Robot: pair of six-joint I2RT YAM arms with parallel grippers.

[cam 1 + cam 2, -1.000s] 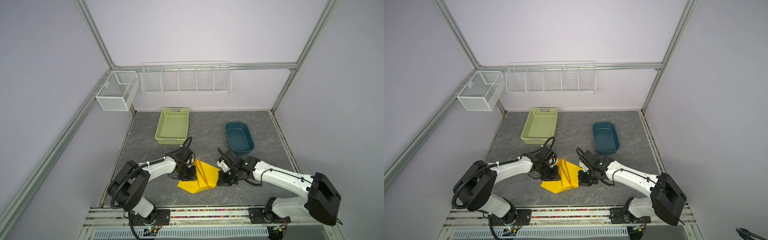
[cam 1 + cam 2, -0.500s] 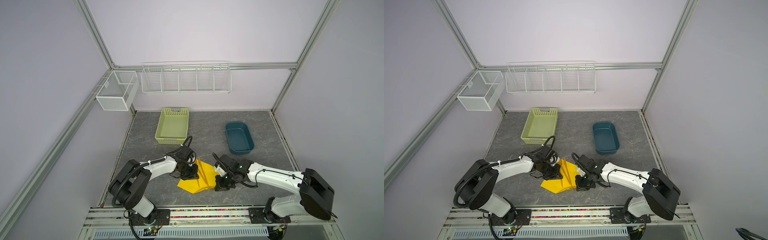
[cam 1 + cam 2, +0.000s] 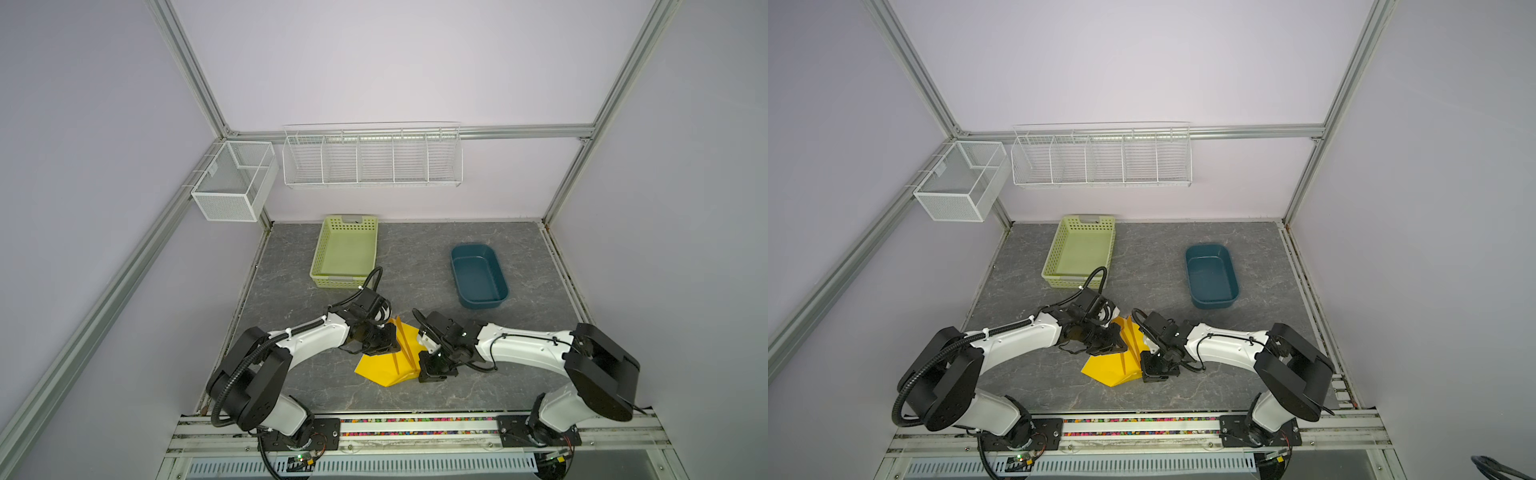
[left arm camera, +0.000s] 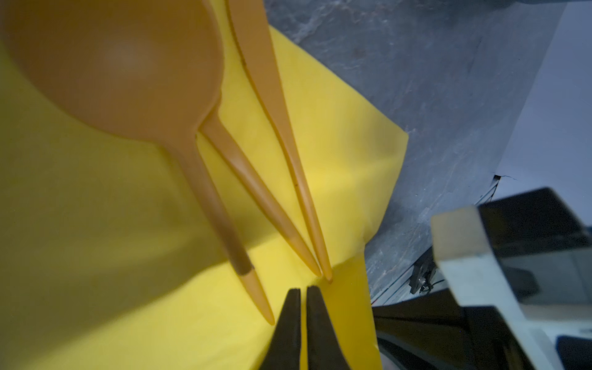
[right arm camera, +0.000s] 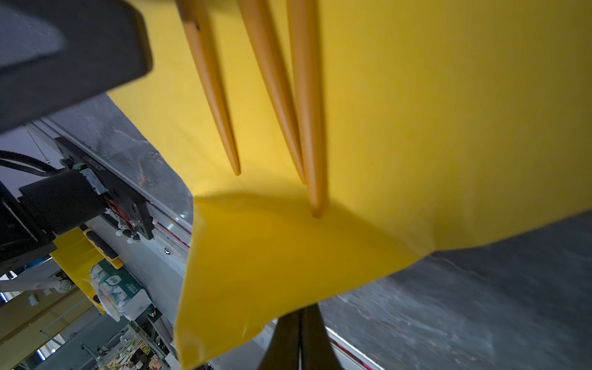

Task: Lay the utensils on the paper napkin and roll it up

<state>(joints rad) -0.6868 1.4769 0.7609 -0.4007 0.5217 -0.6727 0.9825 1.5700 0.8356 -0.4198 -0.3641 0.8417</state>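
Note:
The yellow paper napkin (image 3: 380, 368) (image 3: 1102, 368) lies near the table's front edge, between my two grippers. The orange-brown utensils (image 3: 402, 347) (image 3: 1130, 347) rest on it side by side. The spoon (image 4: 121, 64) and two other handles show in the left wrist view, three pointed handles (image 5: 272, 80) in the right wrist view. My left gripper (image 3: 390, 338) (image 4: 303, 290) is shut over the napkin's left part, close to the handle tips. My right gripper (image 3: 422, 374) (image 5: 301, 312) is shut on the napkin's front right corner, whose flap (image 5: 256, 272) stands lifted and hides the jaw tips.
A green basket (image 3: 318, 266) and a dark blue tub (image 3: 455, 266) stand further back on the grey table. White wire racks (image 3: 374, 158) hang on the back wall. The metal rail (image 3: 415, 428) runs just in front of the napkin.
My right gripper has moved mainly left, inward over the napkin toward the left gripper, taking the flap with it. The left gripper has stayed nearly where it was.

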